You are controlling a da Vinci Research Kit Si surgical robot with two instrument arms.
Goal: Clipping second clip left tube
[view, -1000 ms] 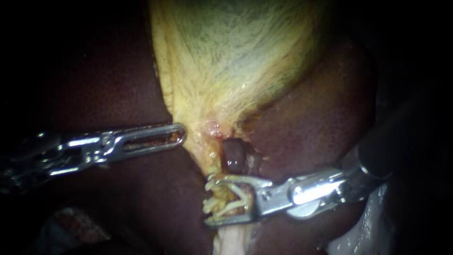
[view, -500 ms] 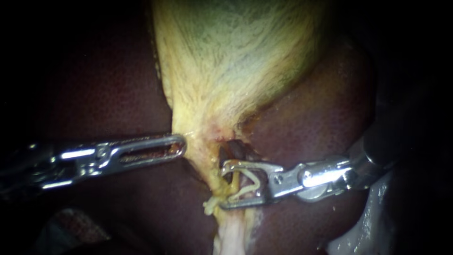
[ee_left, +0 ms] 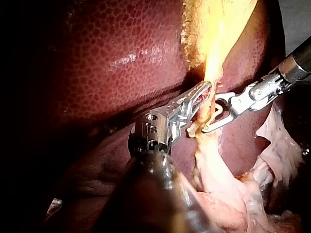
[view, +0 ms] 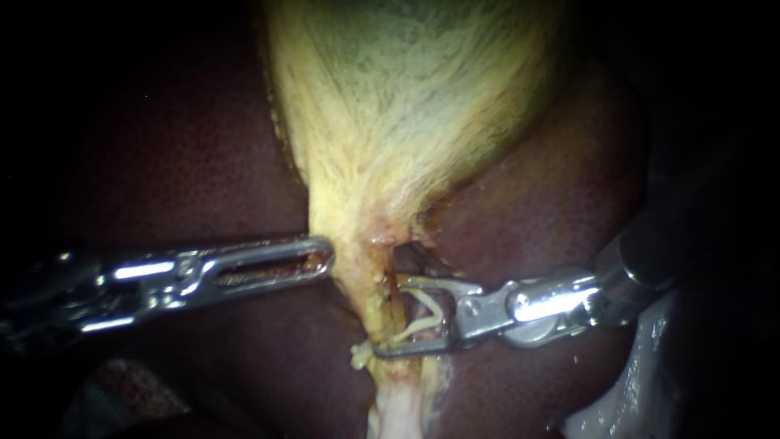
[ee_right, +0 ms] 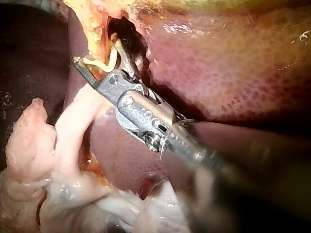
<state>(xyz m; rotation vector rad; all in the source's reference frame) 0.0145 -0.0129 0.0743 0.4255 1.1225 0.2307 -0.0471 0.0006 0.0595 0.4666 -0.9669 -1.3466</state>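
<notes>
Tube (view: 375,284) runs up-down in endoscope view, from gallbladder (view: 406,106) neck toward pale tissue (view: 398,406) below, over liver (view: 536,211). Right instrument (view: 388,319) points leftward across it, jaws apart, holding pale clip (view: 416,327) against tube. Left instrument (view: 323,254): jaws closed on tissue at gallbladder neck, holding it.

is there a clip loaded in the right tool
Yes, the endoscope view shows a pale clip sitting between the jaws of the right tool, touching both.
</notes>
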